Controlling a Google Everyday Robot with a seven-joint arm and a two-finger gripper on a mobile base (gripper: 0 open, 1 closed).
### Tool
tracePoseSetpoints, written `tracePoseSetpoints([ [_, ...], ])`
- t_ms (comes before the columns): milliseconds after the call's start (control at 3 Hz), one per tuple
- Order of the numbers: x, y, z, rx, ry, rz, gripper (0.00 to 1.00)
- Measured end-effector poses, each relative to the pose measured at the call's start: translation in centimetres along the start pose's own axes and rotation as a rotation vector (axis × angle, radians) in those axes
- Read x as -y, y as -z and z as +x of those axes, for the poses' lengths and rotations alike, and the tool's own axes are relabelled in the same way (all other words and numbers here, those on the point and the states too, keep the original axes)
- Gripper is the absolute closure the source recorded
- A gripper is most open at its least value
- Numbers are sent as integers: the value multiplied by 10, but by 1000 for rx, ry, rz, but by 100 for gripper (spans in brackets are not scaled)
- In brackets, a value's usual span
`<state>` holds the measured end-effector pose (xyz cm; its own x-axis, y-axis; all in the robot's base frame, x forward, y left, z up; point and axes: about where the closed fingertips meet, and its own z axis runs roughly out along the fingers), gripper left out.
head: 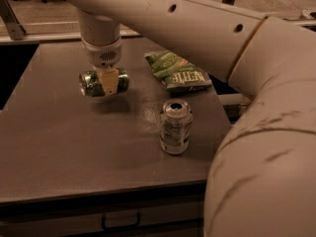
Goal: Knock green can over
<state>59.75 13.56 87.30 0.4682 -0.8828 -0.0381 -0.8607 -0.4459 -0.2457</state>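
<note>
The green can (pixel 89 83) is a shiny dark-green drink can. It lies on its side, across the gripper, over the far left-middle of the grey table (pixel 59 147). My gripper (pixel 106 81) hangs straight down from the arm and is opening at the can's middle. One pale finger (pixel 108 81) shows in front of the can; the other is hidden behind it. A dark shadow lies on the table just below the can, so the can seems to be slightly above the surface.
A silver-white can with a printed label (pixel 175 126) stands upright at the table's right middle. A flat green chip bag (pixel 177 70) lies at the back right. My large arm fills the right side. The table's front edge runs along the bottom.
</note>
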Motion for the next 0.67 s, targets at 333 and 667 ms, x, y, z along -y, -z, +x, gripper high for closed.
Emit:
tracePoseSetpoints([
  [333,-9,-11,-6,-2,15,-51,36],
  [667,-14,-15,-9,11,12,-80,14],
])
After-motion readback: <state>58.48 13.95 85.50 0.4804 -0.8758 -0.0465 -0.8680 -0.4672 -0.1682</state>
